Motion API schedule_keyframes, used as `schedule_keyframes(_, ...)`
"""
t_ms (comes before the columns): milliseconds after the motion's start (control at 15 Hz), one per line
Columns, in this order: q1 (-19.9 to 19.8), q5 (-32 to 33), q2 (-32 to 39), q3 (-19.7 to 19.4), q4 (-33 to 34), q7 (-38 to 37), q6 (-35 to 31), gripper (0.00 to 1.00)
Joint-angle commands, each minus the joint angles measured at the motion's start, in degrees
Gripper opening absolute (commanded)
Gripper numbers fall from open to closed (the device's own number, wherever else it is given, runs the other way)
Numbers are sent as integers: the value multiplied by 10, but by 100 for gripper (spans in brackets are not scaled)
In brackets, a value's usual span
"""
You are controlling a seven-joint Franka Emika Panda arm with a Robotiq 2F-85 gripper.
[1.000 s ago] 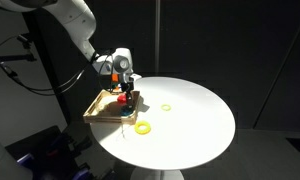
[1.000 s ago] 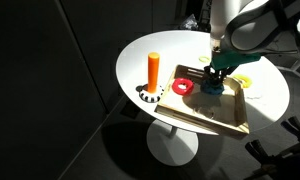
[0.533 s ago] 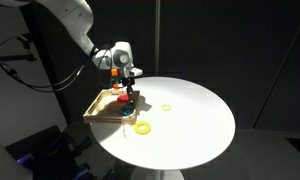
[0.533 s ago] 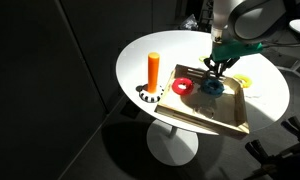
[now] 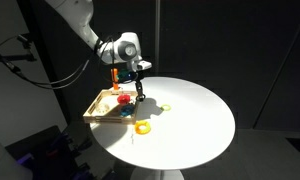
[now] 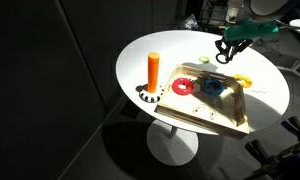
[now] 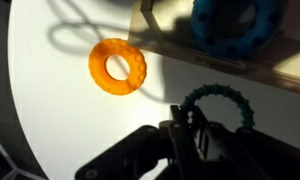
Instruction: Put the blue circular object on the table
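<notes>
My gripper (image 7: 186, 128) is shut on a thin dark teal ring (image 7: 222, 98), the blue circular object, held by one side of its rim. In both exterior views the gripper (image 5: 140, 90) (image 6: 228, 52) hangs lifted above the white table (image 5: 195, 128) (image 6: 138, 58), just past the edge of the wooden tray (image 5: 98, 108) (image 6: 222, 114). The ring can be made out as a small dark loop in the second of those views. The wrist view has white tabletop under the ring and the tray's edge (image 7: 240, 62) beside it.
A thicker blue ring (image 7: 236, 24) (image 6: 212, 87) and a red round piece (image 6: 181, 87) (image 5: 123, 98) lie on the tray. Yellow rings (image 7: 118, 66) (image 5: 143, 127) (image 5: 166, 107) (image 6: 242, 80) lie on the table. An orange cylinder (image 6: 154, 72) stands at the tray's end.
My gripper has risen from the tray with the teal ring in it and moved sideways over the tray's edge towards the open tabletop.
</notes>
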State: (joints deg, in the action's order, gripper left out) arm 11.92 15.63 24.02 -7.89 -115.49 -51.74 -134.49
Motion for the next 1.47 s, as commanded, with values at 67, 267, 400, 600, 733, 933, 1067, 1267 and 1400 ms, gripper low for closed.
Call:
schedule_keyframes(67, -16, 12, -18, -10, -10, -2, 20, 44)
schedule_keyframes(267, -32, -9, -31, 3, -14, 35, 50, 68)
schedule_keyframes(400, -51, -46, -45, 24, -16, 99, 80, 83)
schedule_keyframes(600, -74, -104, -64, 47, -10, 204, 138, 100)
schedule_keyframes(733, -85, -137, -77, 54, -3, 272, 184, 100)
schedule_keyframes(933, -93, -157, -94, 57, 7, 338, 255, 100)
schedule_keyframes(1067, -94, -161, -111, 59, 9, 372, 293, 100)
schedule_keyframes(1267, -89, -149, -144, 62, 5, 390, 331, 100)
schedule_keyframes(1400, -85, -145, -176, 67, 3, 386, 354, 100)
